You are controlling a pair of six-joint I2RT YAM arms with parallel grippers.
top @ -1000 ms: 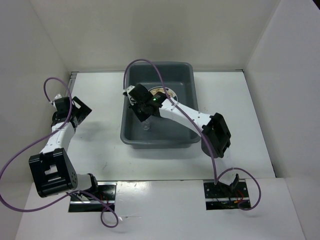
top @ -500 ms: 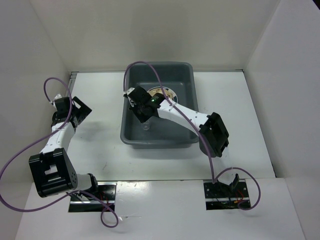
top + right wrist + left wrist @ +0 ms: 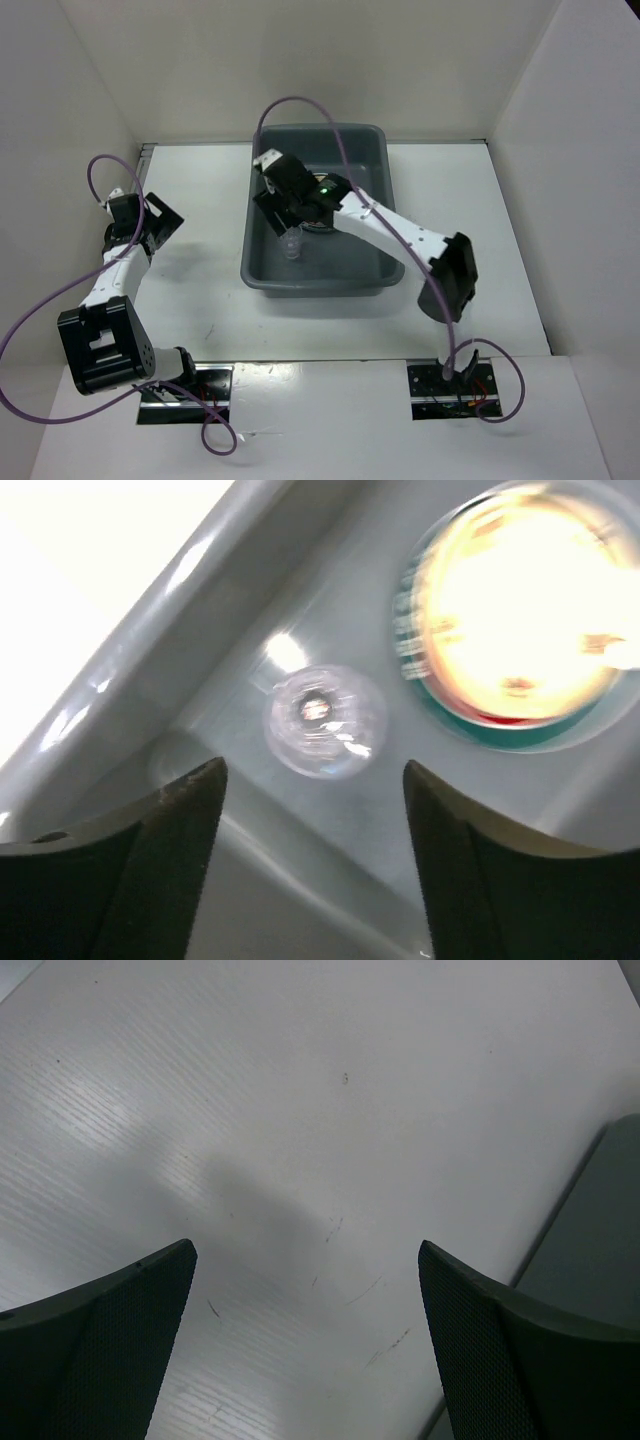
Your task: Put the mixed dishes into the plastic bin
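Clear cup point(image 3: 324, 721) beside plate point(image 3: 520, 620), in bin point(image 3: 318, 282)

The plastic bin point(image 3: 350, 815) looks glossy, the table point(image 3: 300, 1110) matt.

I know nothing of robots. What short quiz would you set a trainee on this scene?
1. True or false: the small clear plastic cup is inside the large dark grey plastic bin.
2. The right gripper is: A) shut on the cup, B) open above it, C) out of view.
3. Fill in: beside the cup lies a round green-rimmed ____.
Key: 1 true; 2 B; 3 plate.
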